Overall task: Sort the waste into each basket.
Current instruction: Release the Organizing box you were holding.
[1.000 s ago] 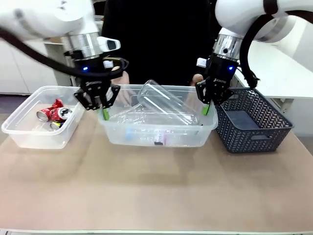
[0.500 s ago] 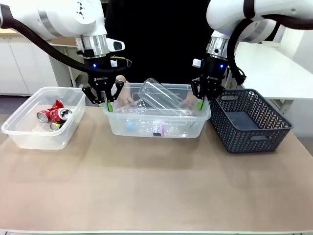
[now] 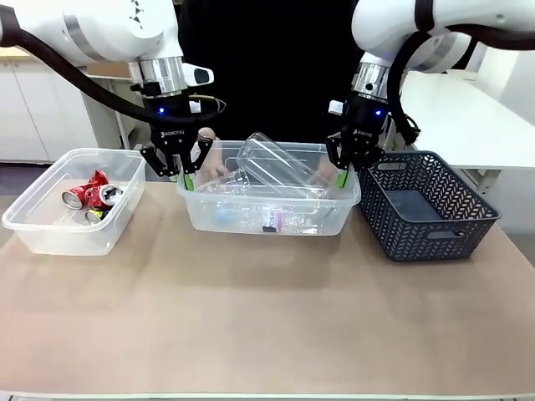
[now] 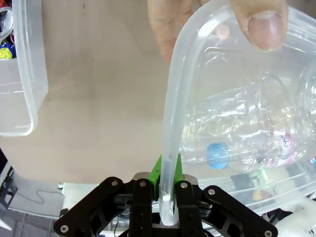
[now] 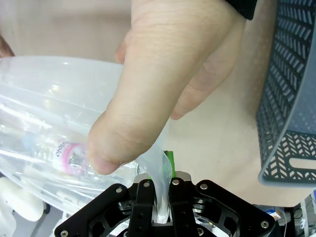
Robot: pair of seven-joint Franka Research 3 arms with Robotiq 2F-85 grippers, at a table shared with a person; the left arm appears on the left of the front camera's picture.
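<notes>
While both grippers pinch its rim, clear bin (image 3: 251, 219) holds crumpled bottles (image 3: 276, 167)

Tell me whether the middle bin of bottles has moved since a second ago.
Yes. The middle bin, gripped at both ends by the left claw and right claw, has shifted away toward the person, judged against the lattice basket.

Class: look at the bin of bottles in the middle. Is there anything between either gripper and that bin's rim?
Nothing visible. The left gripper and right gripper are each shut directly on the rim of the bin. The person's hands grip the same rim just beyond the fingers.
</notes>
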